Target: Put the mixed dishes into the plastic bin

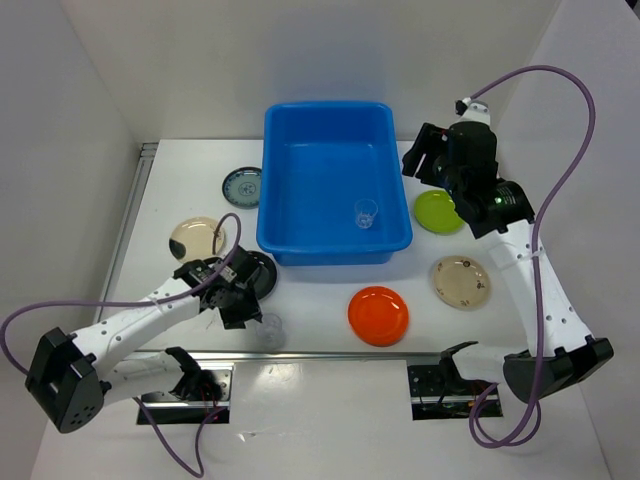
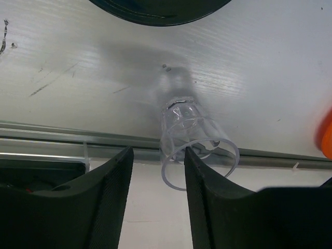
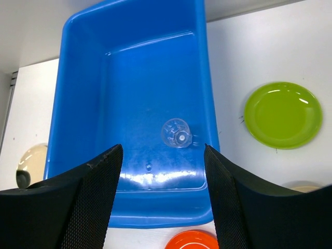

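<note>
Left wrist view: clear glass cup [image 2: 193, 136] is standing on the tabletop [image 2: 259, 78], overlapping one finger, not centred in the gap
Left gripper [image 2: 158, 154]: hanging spread and empty; probably needing a slight shift toward the cup before closing
Right gripper [image 3: 162, 150]: hovering spread and empty over the plastic bin [image 3: 78, 104]

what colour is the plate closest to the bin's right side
Lime green plate, clearest in the right wrist view.

You're looking at a robotics lab test cell: plain white panel walls [image 1: 60, 120] box in a white table [image 1: 180, 170], left arm [image 1: 140, 325] and right arm [image 1: 535, 290] bolted at its near edge, purple cables [image 1: 540, 68] looping loose, aluminium rail [image 1: 330, 355] across the front.
</note>
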